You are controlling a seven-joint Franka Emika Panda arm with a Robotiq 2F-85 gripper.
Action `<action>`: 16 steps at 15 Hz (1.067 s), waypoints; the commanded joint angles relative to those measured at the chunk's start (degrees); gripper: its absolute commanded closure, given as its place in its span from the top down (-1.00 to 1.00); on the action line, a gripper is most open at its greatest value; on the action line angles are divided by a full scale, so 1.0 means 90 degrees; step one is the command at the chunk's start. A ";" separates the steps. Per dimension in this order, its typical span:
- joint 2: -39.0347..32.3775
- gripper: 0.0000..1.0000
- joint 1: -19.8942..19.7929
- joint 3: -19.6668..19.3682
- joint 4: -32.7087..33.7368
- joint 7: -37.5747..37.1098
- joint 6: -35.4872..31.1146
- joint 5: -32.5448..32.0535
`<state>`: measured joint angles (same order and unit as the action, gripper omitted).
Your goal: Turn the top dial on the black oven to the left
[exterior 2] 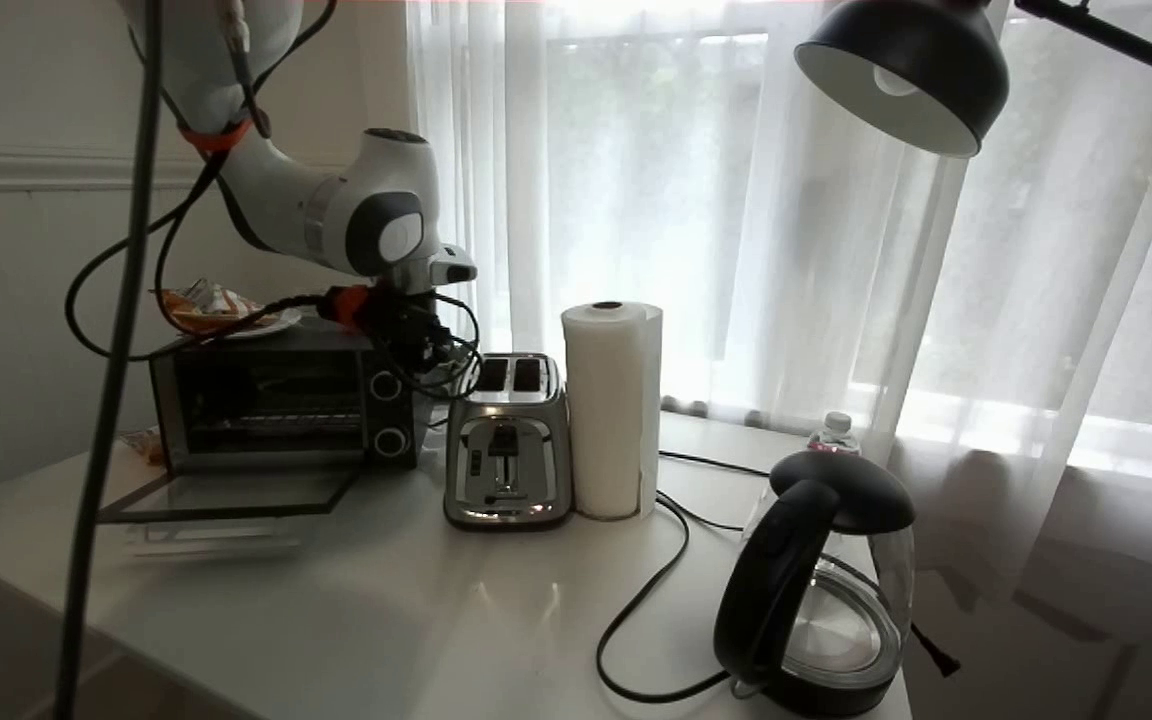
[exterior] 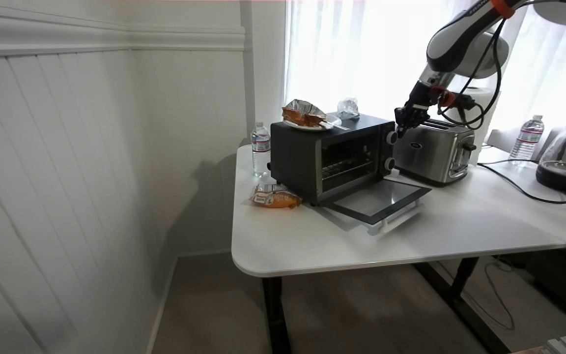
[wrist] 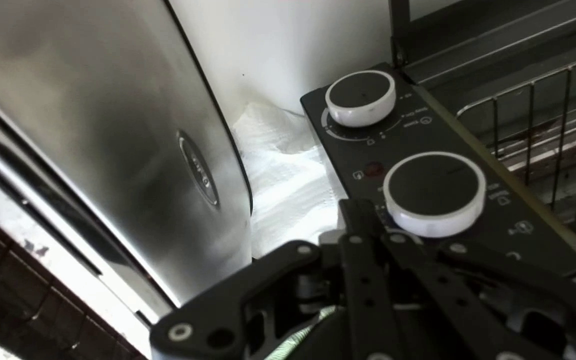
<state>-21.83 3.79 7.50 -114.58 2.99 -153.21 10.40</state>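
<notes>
My black gripper point(wrist: 368, 215) has its jaws closed together. In the wrist view, the round white-rimmed top dial point(wrist: 434, 187) of the boxy black oven point(wrist: 410, 140) sits just beside them at two o'clock; I can't tell whether they touch.

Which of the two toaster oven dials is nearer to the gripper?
The top dial, close to the gripper; the bottom dial sits lower and farther away.

White arm point(exterior 2: 281, 195) sloping down from above, wrist point(exterior 2: 398, 185) bent, black gripper point(wrist: 363, 212) tilted downward, closed
</notes>
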 commanded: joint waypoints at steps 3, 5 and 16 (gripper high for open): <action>-0.0126 -1.00 -0.0144 0.0138 0.0259 0.0063 0.0308 0.0184; -0.0110 -1.00 -0.0166 0.0124 0.0296 0.0075 0.0448 0.0186; -0.0142 -1.00 -0.0293 0.0269 0.0456 0.0282 0.0910 0.0616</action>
<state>-22.48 2.24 8.63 -112.00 3.64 -146.92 13.69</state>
